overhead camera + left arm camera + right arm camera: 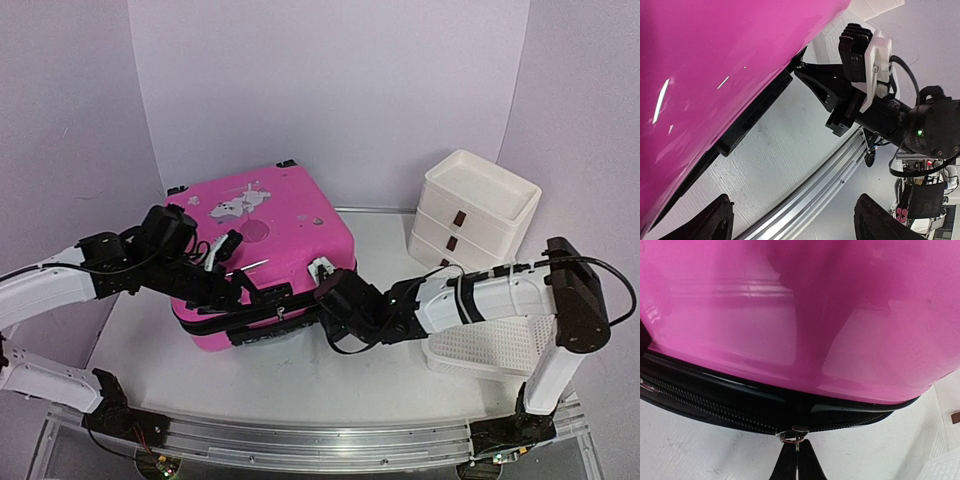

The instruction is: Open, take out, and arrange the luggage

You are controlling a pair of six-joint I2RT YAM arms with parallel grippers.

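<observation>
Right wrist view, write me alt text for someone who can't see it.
The right pincer, shut, pinches the small metal zip pull on the black zip band of a glossy hot-pink suitcase that fills most of the frame. White table shows below.

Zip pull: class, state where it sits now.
In the right wrist view, the zip pull sits bottom centre on the black zip band of the suitcase, pinched by the right gripper.
</observation>
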